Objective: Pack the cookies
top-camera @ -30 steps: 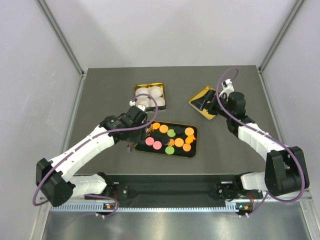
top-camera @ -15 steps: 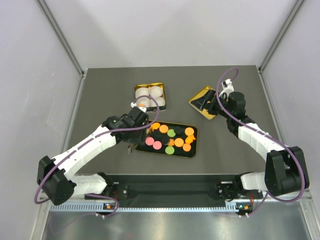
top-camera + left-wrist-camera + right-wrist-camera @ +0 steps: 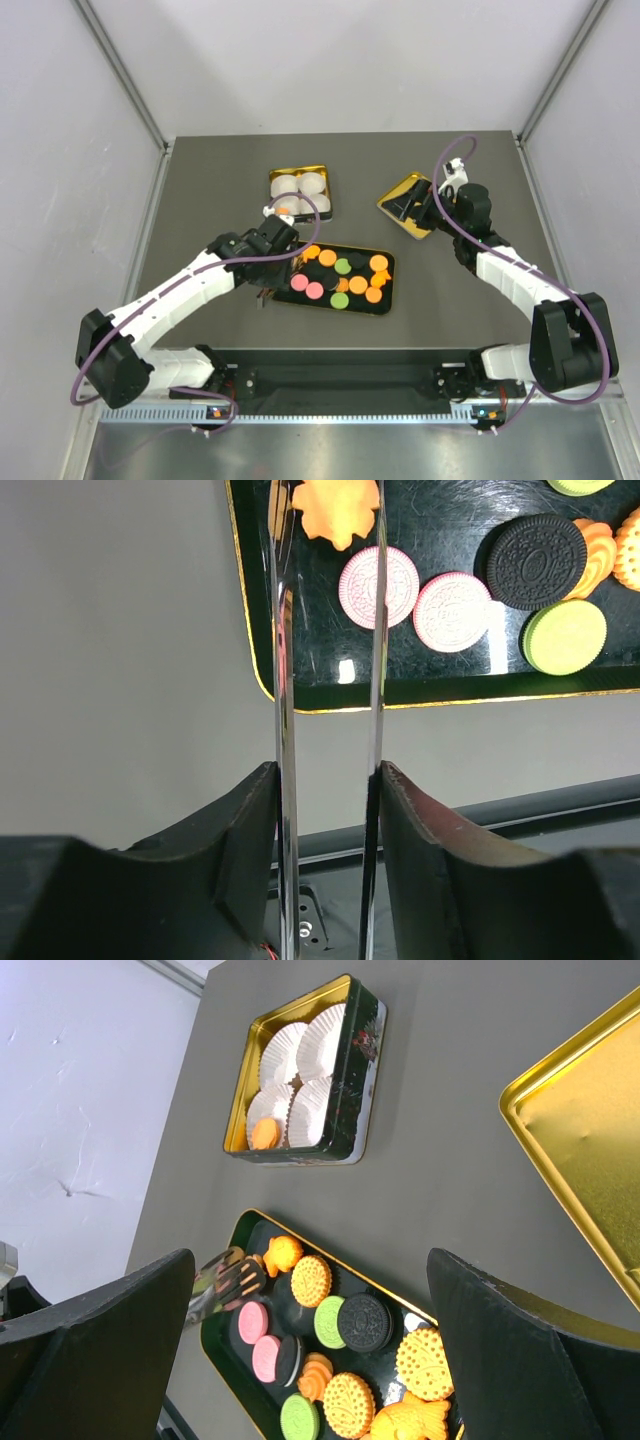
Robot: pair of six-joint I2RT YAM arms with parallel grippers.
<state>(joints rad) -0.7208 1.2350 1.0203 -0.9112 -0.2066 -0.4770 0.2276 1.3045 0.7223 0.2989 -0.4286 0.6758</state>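
Fingers of the L gripper (image 3: 328,780) are clenched on metal tongs (image 3: 283,680), blades parted, nothing pinched btwn them. Vs. a sec ago the L wrist has dipped a touch, staying at the tray's left end. The blades now reach in over the tray (image 3: 450,675), which reads as a reach for the next cookie, not a drop-off. R gripper (image 3: 425,205) hasn't budged: jaws wide, empty, over the gold lid (image 3: 590,1140) off the tray's far-right corner. Likely target is the flower cookie (image 3: 335,510), orange, at the tray's left end, just ahead of the tong tips and framed btwn the blades (contact: can't tell). The tin (image 3: 362,1060) sits just beyond the tray's far edge, w/ one packed cookie (image 3: 265,1132) in one of its paper cups (image 3: 325,1035).
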